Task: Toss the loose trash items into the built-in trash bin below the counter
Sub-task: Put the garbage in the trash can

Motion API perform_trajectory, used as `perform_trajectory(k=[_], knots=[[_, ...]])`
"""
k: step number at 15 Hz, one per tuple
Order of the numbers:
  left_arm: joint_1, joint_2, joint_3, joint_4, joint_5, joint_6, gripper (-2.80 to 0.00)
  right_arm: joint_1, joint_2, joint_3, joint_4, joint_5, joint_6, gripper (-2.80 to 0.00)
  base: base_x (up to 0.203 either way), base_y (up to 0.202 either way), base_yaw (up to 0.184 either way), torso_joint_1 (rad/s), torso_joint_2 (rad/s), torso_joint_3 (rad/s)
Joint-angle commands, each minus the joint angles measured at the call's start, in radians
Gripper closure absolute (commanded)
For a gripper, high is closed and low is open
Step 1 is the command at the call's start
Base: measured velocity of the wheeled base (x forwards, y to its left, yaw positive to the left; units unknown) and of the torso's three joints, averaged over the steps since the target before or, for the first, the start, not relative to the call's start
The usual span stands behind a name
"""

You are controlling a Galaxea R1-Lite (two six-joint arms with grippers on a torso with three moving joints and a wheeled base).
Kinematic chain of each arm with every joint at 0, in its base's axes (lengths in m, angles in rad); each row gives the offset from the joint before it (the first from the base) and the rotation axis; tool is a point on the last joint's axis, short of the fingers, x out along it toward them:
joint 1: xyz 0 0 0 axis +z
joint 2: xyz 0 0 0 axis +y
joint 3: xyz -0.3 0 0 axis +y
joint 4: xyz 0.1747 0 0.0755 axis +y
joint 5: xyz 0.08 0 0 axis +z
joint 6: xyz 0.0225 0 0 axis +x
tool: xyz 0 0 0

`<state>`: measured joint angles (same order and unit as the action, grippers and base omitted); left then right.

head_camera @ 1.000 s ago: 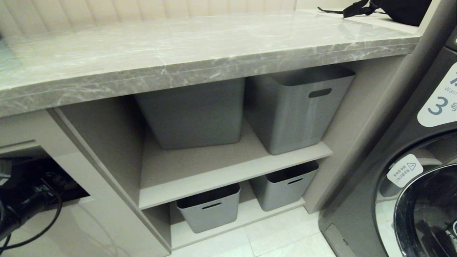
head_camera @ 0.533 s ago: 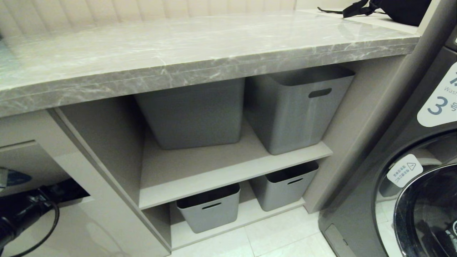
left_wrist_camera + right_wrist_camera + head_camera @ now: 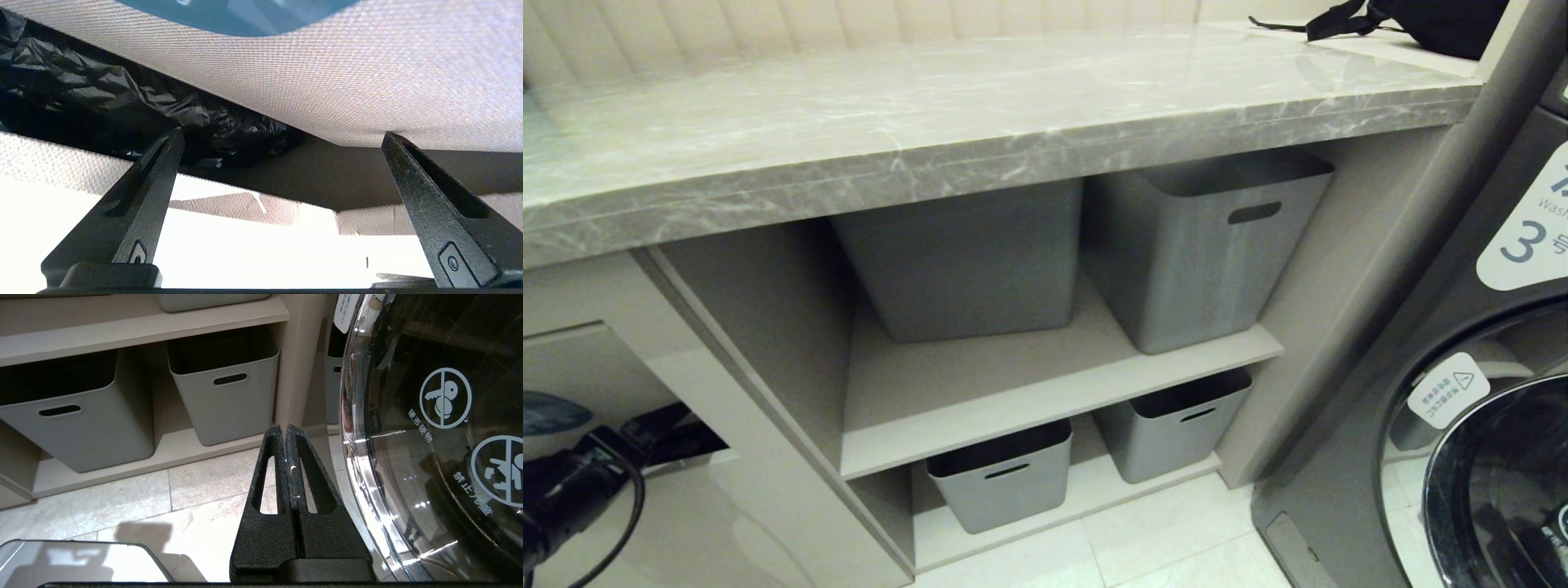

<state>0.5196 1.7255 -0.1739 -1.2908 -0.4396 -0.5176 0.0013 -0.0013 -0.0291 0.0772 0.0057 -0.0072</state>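
The grey marble counter [image 3: 980, 106] spans the head view. Under its left end is the built-in trash bin's beige flap [image 3: 580, 367] with a blue oval sticker [image 3: 551, 412]. My left arm [image 3: 572, 486] reaches in from the lower left toward the flap's bottom edge. In the left wrist view the flap [image 3: 327, 81] hangs close above my left gripper [image 3: 282, 139], which is open and empty. A black bin liner [image 3: 122, 98] shows through the gap below the flap. My right gripper [image 3: 284, 428] is shut and empty, low by the washer door. The loose trash items are out of view.
Grey plastic tubs [image 3: 1201, 245] [image 3: 1005, 474] sit on two shelves under the counter. A washing machine [image 3: 1462, 392] stands at the right, and its glass door [image 3: 441, 416] is close to my right gripper. A black bag [image 3: 1421, 20] lies on the counter's far right.
The flap has swung back toward shut. The dark opening has shrunk to a narrow gap and the blue sticker has come into view. My left arm has drawn back slightly. The right arm is still.
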Motion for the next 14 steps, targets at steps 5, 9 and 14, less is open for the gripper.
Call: perform_trajectory(k=[5,9,14], knots=[[0.011,-0.062,0.073,-0.007,0.065,0.001,-2.80,0.000,0.000,0.000,0.001,0.000,0.000,0.00,0.000,0.000,0.000,0.000,0.00,0.000],[0.011,-0.159,0.143,-0.004,0.082,0.002,-2.80,0.000,0.000,0.000,0.001,0.000,0.000,0.00,0.000,0.000,0.000,0.000,0.00,0.000],[0.011,-0.338,0.171,0.038,0.132,0.055,0.00,0.000,0.001,0.000,0.001,0.000,0.000,0.00,0.000,0.000,0.000,0.000,0.00,0.000]])
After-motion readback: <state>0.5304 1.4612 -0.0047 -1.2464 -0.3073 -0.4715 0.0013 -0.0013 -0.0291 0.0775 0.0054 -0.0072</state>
